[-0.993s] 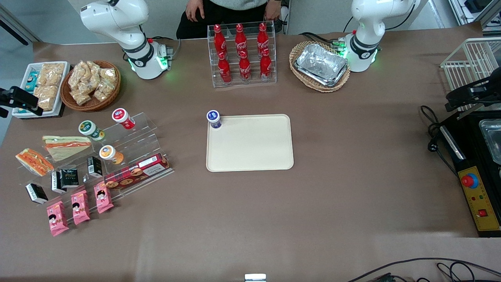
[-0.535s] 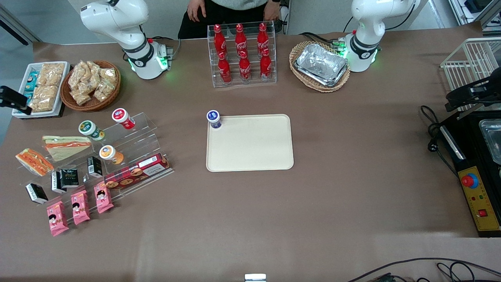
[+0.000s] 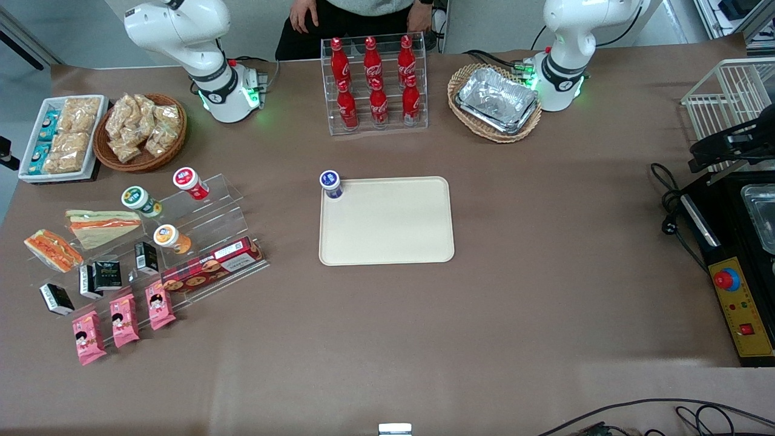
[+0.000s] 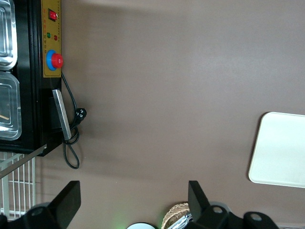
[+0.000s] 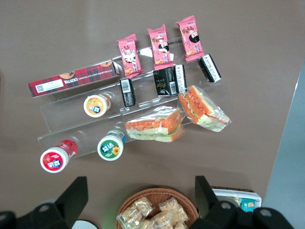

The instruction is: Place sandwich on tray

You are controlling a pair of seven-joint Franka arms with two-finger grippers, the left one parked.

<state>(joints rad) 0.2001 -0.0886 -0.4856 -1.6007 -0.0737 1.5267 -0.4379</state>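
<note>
The sandwich (image 3: 53, 250) is a small clear-wrapped wedge with orange-red and green filling. It lies on the acrylic stand at the working arm's end of the table, beside a larger pale sandwich (image 3: 100, 225). The right wrist view shows both the sandwich (image 5: 202, 109) and the larger one (image 5: 155, 125). The beige tray (image 3: 387, 221) lies flat mid-table and also shows in the left wrist view (image 4: 281, 148). My gripper (image 5: 140, 185) is open and empty, high above the snack basket and well apart from the sandwich. In the front view only a dark sliver of it (image 3: 5, 151) shows at the picture's edge.
A blue-capped cup (image 3: 331, 183) stands on the tray's corner. The acrylic stand (image 3: 200, 242) holds cups, small dark cartons, a biscuit box and pink packets. A wicker snack basket (image 3: 140, 130) and a white snack tray (image 3: 60, 138) lie nearby. A cola rack (image 3: 375, 85) and a foil-tray basket (image 3: 495, 102) stand farther from the camera.
My gripper has slid sideways almost out of the front view, past the white snack tray. The sandwiches, tray and cup have not moved.
</note>
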